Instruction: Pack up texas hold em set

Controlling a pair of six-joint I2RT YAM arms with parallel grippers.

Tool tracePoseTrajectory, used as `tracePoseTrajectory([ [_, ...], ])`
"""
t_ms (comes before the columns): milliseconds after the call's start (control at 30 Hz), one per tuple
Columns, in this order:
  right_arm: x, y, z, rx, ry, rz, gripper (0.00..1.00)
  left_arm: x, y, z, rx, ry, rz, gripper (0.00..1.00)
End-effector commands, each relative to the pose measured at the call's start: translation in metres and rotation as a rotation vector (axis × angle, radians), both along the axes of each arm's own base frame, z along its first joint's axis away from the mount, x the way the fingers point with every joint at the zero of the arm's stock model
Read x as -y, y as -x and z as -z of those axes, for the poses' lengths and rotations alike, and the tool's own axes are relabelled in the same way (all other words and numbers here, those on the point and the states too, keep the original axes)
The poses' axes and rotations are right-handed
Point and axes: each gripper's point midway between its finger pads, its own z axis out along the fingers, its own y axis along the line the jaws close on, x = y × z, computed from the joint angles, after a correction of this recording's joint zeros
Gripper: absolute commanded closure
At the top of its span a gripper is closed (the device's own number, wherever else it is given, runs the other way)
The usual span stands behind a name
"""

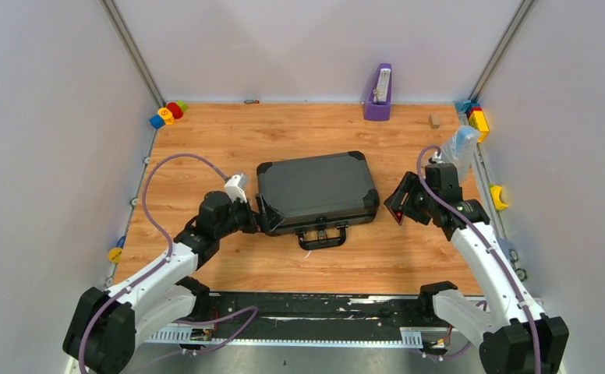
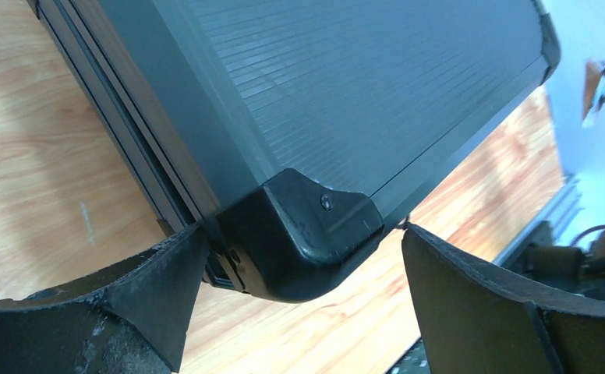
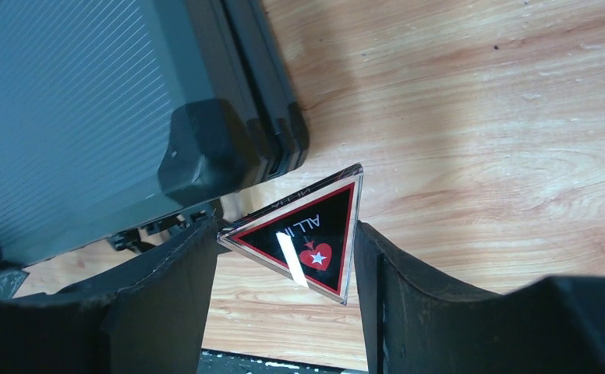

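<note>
Right hand [image 3: 284,234] tight on triangular ALL IN token [image 3: 319,222], beside closed briefcase [image 3: 81,117]

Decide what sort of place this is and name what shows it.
Most likely a robot lab's test cell: two robot arms bolted at the near edge of a wooden table, plain white walls on metal rails around it, and props such as a purple metronome and toy blocks.

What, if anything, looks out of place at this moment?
The case lies with its lid down, yet a triangular ALL IN marker is outside it, pinched between the right fingers. The left fingers stand open around the case's near-left corner.
</note>
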Motion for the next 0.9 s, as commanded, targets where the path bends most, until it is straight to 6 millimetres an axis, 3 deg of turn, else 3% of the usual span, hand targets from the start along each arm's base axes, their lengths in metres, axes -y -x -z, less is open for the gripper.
tracePoseTrajectory([
  [0, -0.013, 0.004, -0.016, 0.062, -0.05, -0.076, 0.56, 0.048, -0.003, -0.109, 0.137, 0.333, 0.146, 0.0],
  [200, -0.024, 0.006, -0.024, 0.091, -0.09, -0.14, 0.59, 0.059, -0.018, -0.14, 0.158, 0.4, 0.149, 0.0],
  [400, -0.032, 0.005, -0.029, 0.115, -0.129, -0.169, 0.57, 0.055, -0.035, -0.163, 0.231, 0.4, 0.084, 0.0],
  [533, -0.044, 0.004, -0.033, 0.166, -0.196, -0.21, 0.58, 0.053, -0.045, -0.169, 0.258, 0.367, 0.06, 0.0],
  [667, -0.053, -0.003, -0.02, 0.16, -0.276, -0.137, 0.61, 0.052, -0.053, -0.174, 0.282, 0.35, 0.041, 0.0],
  [767, -0.069, -0.009, -0.014, 0.179, -0.358, -0.111, 0.6, 0.051, -0.059, -0.182, 0.309, 0.333, 0.03, 0.0],
  [867, -0.089, -0.021, -0.022, 0.219, -0.367, -0.131, 0.6, 0.051, -0.067, -0.182, 0.314, 0.294, 0.03, 0.0],
])
